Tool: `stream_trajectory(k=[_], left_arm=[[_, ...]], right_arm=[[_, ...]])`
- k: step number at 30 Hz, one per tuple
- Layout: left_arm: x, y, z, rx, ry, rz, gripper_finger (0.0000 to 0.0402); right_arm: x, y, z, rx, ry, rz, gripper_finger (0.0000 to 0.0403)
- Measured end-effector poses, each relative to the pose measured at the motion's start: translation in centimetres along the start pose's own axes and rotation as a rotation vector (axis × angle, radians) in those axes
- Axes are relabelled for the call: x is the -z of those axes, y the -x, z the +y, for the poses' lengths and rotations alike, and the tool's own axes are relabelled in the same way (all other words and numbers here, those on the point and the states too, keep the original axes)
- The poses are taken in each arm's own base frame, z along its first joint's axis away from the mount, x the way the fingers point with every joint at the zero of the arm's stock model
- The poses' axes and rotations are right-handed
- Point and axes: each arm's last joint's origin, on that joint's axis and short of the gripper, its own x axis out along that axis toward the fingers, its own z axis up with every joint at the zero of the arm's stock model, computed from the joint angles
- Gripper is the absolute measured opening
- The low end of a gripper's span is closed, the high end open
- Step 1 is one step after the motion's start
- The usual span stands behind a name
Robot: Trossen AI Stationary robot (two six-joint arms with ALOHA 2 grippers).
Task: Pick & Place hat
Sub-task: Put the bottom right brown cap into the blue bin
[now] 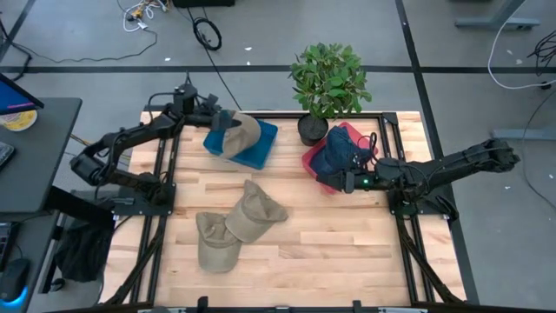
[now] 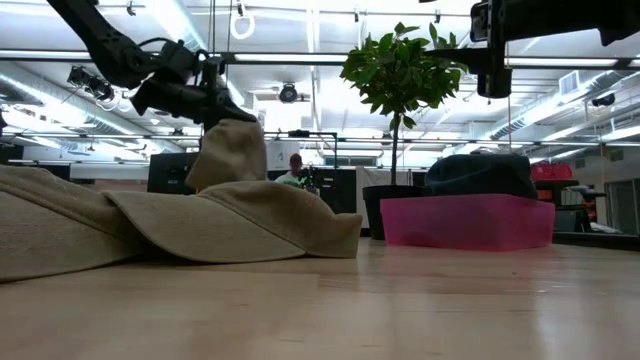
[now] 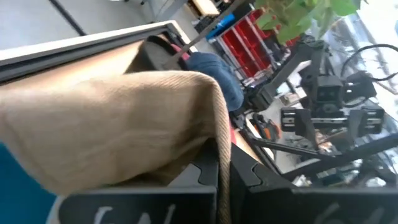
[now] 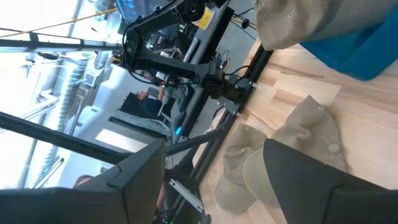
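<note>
Hat, tan (image 1: 241,132), hangs over the blue bin (image 1: 259,148) at upper centre-left of the high view, pinched by the left end effector (image 1: 217,120); left wrist view shows tan cloth bunched against its fingers. Judgement: held above the bin for a drop, not yet let go. Two more tan hats (image 1: 233,228) lie overlapping on the tabletop (image 1: 330,252), lower centre, likely waiting their turn. Right end effector (image 1: 347,181) hovers at the near edge of the pink bin (image 1: 313,162), right of centre, fingers spread wide and empty. A dark blue hat (image 1: 337,151) already sits in that bin. Potted plant (image 1: 328,83) stands just behind it.
</note>
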Motion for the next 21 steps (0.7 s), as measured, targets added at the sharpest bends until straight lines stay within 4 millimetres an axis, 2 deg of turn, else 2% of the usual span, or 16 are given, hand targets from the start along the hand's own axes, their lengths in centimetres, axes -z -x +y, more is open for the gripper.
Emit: stream_trajectory(k=[4, 10, 15, 21], left_arm=[[-0.2, -0.7, -0.4, 0.047, -0.021, -0.006, 0.0003], [-1.8, -2.0, -1.2, 0.096, -0.035, 0.01, 0.0003], [-2.6, -3.1, -0.1, 0.076, -0.007, 0.034, 0.0003], [-2.0, -4.6, 2.4, 0.047, 0.064, 0.092, 0.0006]], right_arm=[[0.0, 0.0, -0.1, 0.011, 0.009, 0.005, 0.0272], [0.0, 0.0, -0.2, 0.017, 0.009, 0.004, 0.0272], [0.0, 0.0, -0.2, 0.023, 0.002, -0.005, 0.0272], [0.0, 0.0, -0.2, 0.024, 0.0, -0.005, 0.0272]])
